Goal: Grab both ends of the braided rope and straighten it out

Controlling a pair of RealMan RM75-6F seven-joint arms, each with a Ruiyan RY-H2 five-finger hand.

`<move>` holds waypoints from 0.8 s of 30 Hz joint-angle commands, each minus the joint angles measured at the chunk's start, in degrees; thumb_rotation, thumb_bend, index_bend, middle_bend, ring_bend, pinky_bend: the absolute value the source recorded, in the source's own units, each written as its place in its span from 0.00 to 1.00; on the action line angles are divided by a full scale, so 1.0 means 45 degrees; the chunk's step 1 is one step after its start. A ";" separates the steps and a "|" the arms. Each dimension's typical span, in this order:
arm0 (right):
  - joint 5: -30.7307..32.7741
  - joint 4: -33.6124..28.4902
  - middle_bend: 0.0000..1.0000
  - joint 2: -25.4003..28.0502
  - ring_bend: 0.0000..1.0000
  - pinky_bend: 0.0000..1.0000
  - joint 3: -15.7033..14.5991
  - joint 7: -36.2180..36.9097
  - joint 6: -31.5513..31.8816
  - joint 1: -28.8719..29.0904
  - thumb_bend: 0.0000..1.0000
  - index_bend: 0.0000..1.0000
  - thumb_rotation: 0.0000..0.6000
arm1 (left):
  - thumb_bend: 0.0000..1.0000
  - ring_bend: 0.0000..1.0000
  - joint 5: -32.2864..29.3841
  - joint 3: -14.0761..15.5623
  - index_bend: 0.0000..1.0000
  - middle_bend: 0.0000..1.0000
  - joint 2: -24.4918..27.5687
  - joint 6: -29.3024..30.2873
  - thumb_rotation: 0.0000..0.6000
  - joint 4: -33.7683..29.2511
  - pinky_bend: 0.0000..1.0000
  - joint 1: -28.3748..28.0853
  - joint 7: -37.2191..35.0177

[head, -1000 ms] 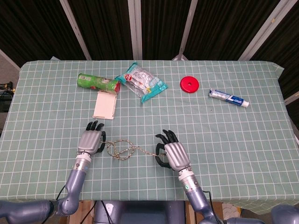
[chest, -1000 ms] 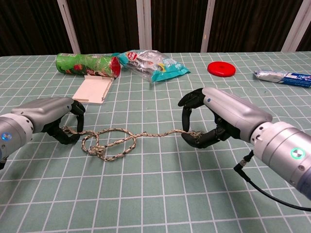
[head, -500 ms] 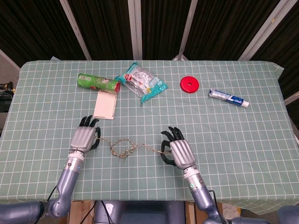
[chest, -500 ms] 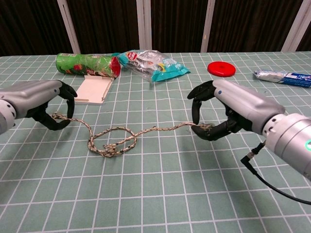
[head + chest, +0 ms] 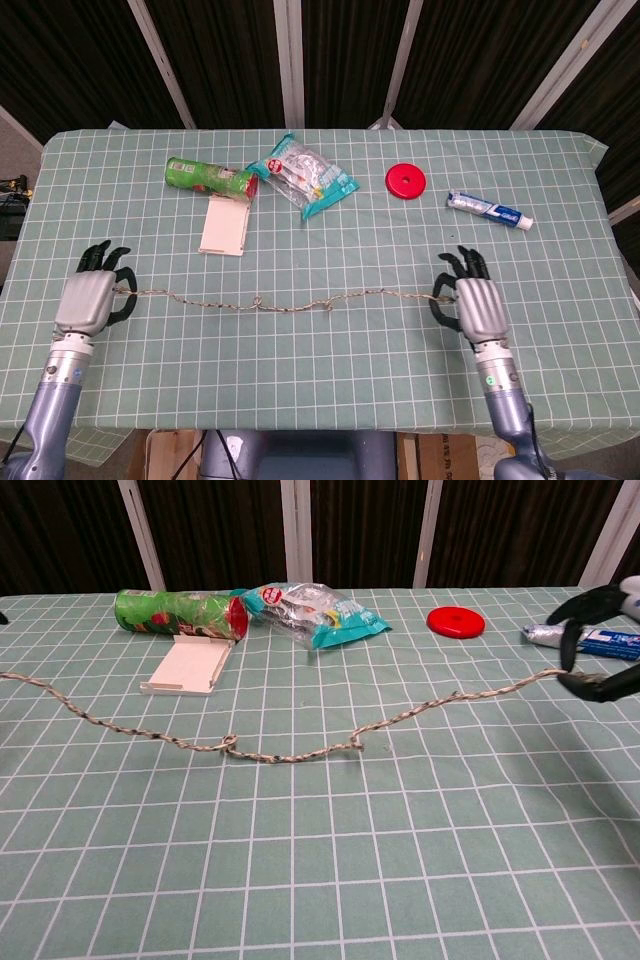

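The braided rope (image 5: 280, 302) runs almost straight across the near part of the green checked table (image 5: 330, 380), with a small kink near its middle (image 5: 228, 744). My left hand (image 5: 90, 298) holds the rope's left end at the table's left side; the chest view does not show this hand. My right hand (image 5: 472, 305) pinches the right end, and its dark fingers (image 5: 592, 685) show at the right edge of the chest view. The rope (image 5: 290, 752) sags a little onto the cloth between the two hands.
Behind the rope lie a green chip can (image 5: 210, 178), a white box (image 5: 223, 226), a snack bag (image 5: 305, 175), a red disc (image 5: 405, 181) and a toothpaste tube (image 5: 489, 210). The table's near edge runs just below my wrists.
Both hands have moved far apart, left hand leftward and right hand rightward. The loops in the rope's middle have pulled out into a nearly straight line.
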 commanded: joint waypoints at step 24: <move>0.0737 0.3261 0.23 0.0404 0.00 0.00 -0.0690 0.1100 -0.1297 -0.0692 0.50 0.65 1.00 | 0.52 0.00 0.0133 0.0472 0.58 0.15 -0.2000 -0.0600 1.00 0.2400 0.00 0.0654 0.0601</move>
